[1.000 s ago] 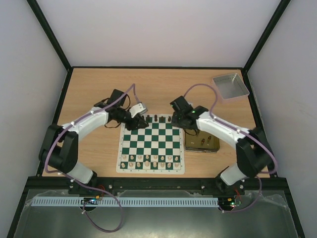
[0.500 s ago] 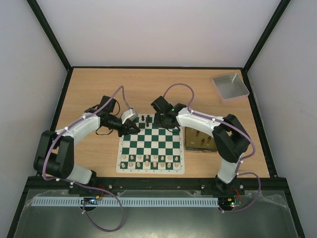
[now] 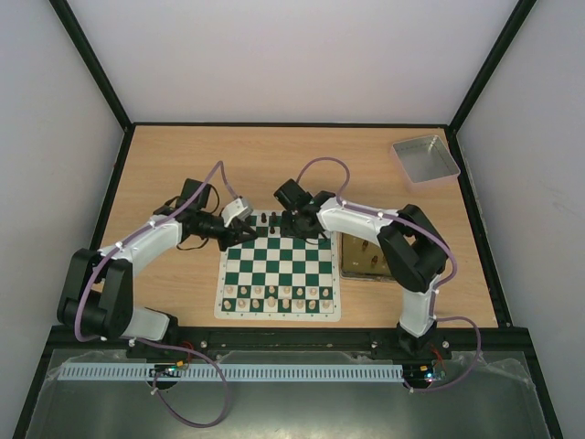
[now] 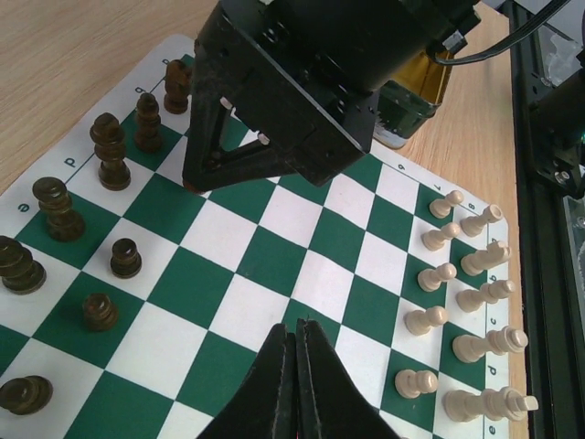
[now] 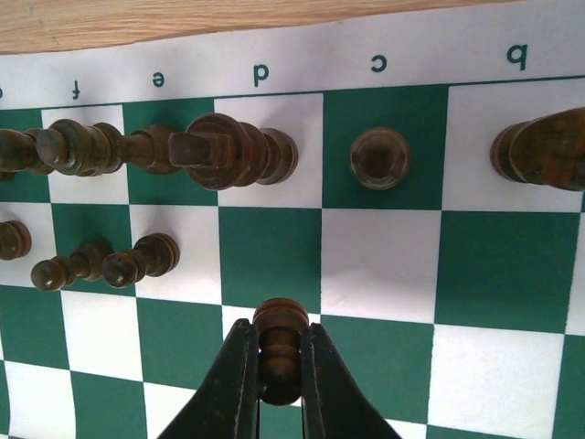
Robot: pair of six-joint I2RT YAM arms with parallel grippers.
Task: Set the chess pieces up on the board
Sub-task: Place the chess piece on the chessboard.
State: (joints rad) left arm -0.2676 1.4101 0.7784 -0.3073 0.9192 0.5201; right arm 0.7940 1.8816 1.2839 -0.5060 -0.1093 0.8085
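Left gripper (image 3: 241, 234) sits at the far-left corner of the chessboard mat (image 3: 278, 316). A second ago we had it further in over the far row, so it has backed off to the left. In the left wrist view its fingers (image 4: 274, 370) are pressed together with nothing between them, above the middle squares.

The dark pieces (image 4: 57, 208) stand on the far two rows. Most are in the back row, with a couple of pawns one row in. They look upright from what we can see. The pale pieces (image 3: 279, 297) fill the near two rows, same as in both earlier frames.

Right gripper (image 3: 296, 223) is over the far edge of the mat, near the centre files. One second ago it was over the mat's far-right corner, beside the gold tin (image 3: 370, 261). Half a second ago it was already at the far edge, and now it is slightly further left. In the right wrist view its fingers (image 5: 233, 384) are clamped on a dark pawn (image 5: 280, 315), one finger on each side. The pawn is over the d file, a row or two in from the lettered edge. We cannot tell whether its base touches the mat. In the back row beyond it, d holds a tall piece, c a small round-topped one, and b another cut off by the frame edge.

The tin lies just right of the mat, unmoved. The grey tray (image 3: 425, 157) is at the far-right corner of the table (image 3: 183, 165), also unmoved.
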